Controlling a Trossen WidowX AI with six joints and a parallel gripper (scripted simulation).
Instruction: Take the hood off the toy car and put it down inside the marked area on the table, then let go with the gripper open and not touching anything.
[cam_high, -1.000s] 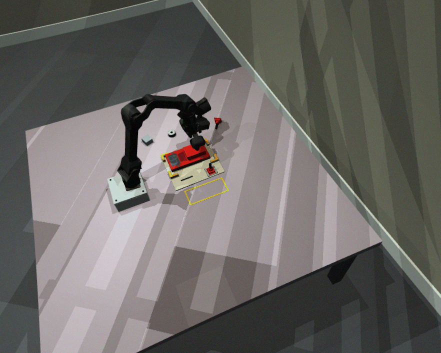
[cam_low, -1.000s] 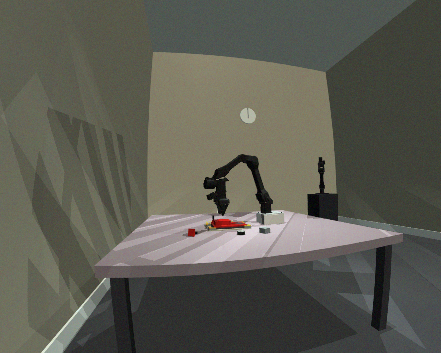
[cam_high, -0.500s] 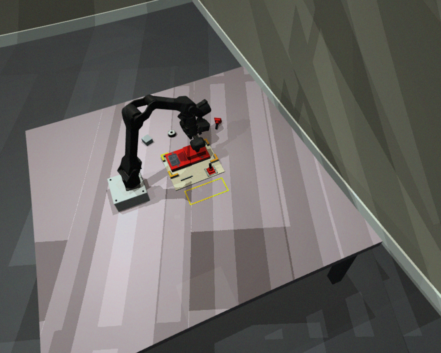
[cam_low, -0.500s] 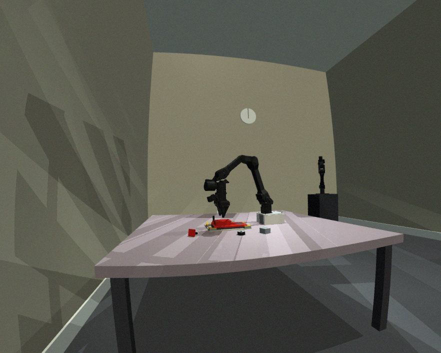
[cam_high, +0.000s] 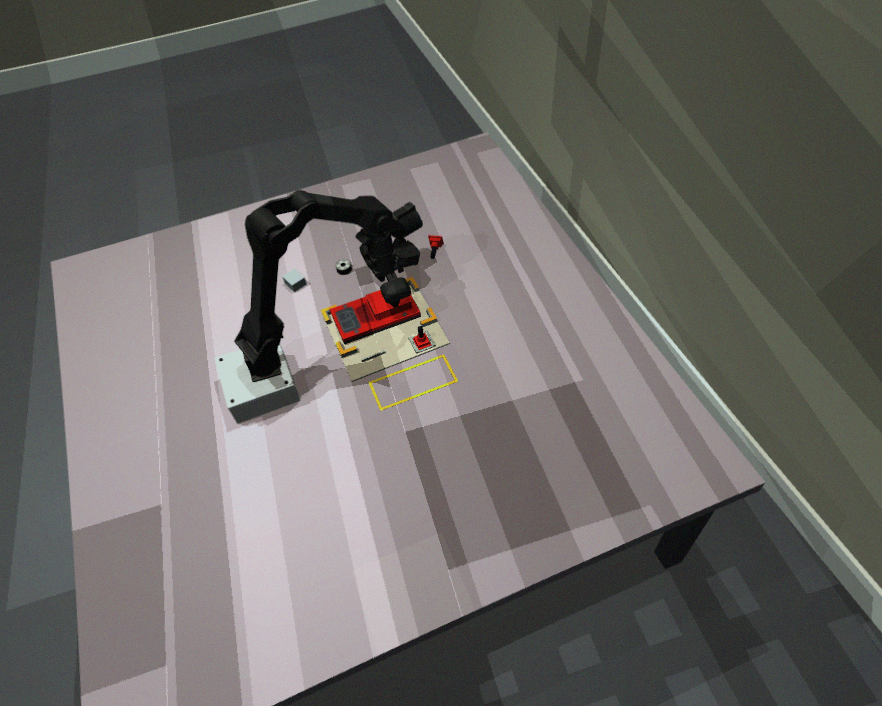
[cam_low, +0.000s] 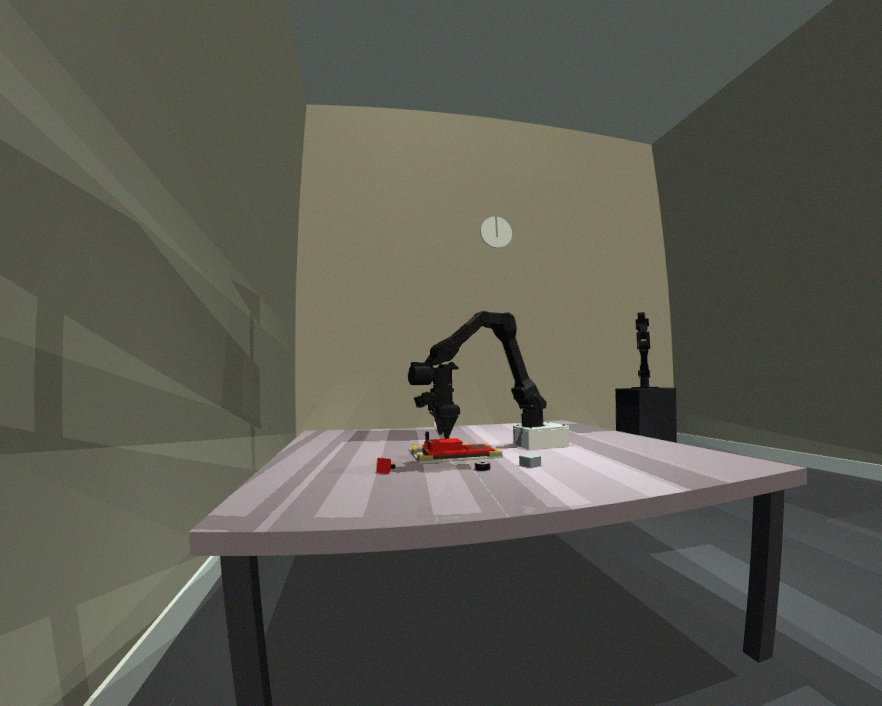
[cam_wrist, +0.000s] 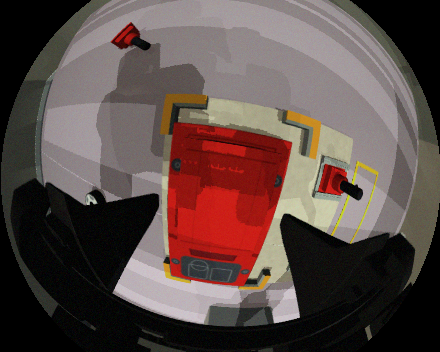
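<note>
The red toy car (cam_high: 353, 323) (cam_low: 479, 449) (cam_wrist: 215, 205) sits on a beige board (cam_high: 389, 353) (cam_wrist: 300, 192) between corner brackets. Its raised red part (cam_high: 382, 310) (cam_low: 443, 445) looks like the hood and is on the car. A grey panel (cam_high: 347, 318) (cam_wrist: 210, 270) shows at the end near the arm's base. My gripper (cam_high: 395, 305) (cam_low: 445, 435) (cam_wrist: 220, 211) is open and empty, just above the car, its fingers spread to either side of it in the wrist view. The marked area, a yellow outline (cam_high: 419, 395) (cam_wrist: 367, 168), lies beside the board with nothing in it.
A red knob with a black stem (cam_high: 421, 340) (cam_wrist: 332, 180) stands on the board between car and outline. Another red piece with a black stem (cam_high: 435, 241) (cam_low: 383, 465) (cam_wrist: 126, 37), a black wheel (cam_high: 343, 266) (cam_low: 481, 465) and a grey block (cam_high: 294, 279) (cam_low: 529, 460) lie off the board.
</note>
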